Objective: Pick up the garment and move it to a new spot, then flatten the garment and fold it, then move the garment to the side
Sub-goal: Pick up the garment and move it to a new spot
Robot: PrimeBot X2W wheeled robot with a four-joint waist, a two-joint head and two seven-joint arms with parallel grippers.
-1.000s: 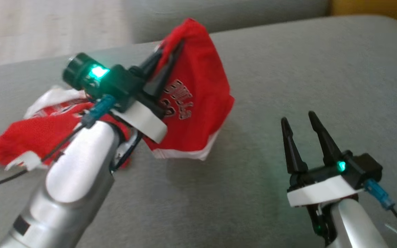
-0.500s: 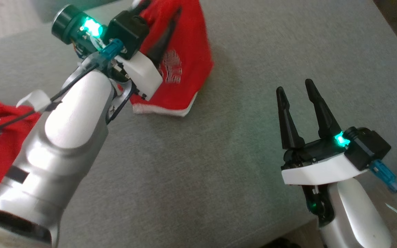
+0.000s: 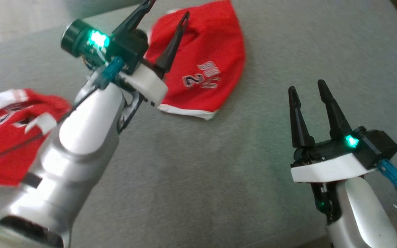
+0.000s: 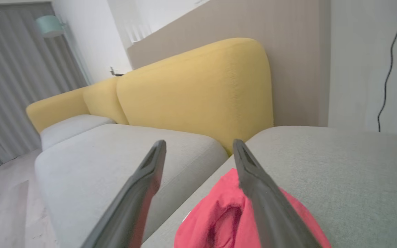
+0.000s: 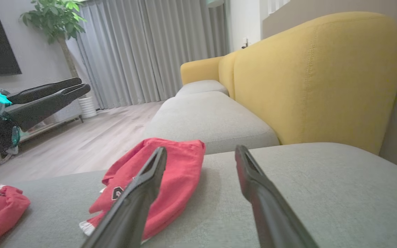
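Near right corner of grey fabric seat cushion (image 3: pixel 219 165): right gripper (image 3: pixel 306 85), spread, empty. Farther left: left gripper (image 3: pixel 167 7), spread wide, holding nothing. Just beyond, toward far edge: red mesh garment with white hem (image 3: pixel 212 51), crumpled. Judged light, limp; best pinched at hem corners.

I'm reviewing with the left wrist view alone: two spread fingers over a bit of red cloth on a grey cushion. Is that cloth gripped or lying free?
Observer: Free. The head view shows the red garment lying on the grey cushion, with the left gripper open above it.
Operator: And the other arm?
Observer: The right gripper is open and holds nothing, over bare cushion to the garment's right.
Operator: Any other cloth?
Observer: A second red garment lies bunched at the cushion's left, apart from the first.
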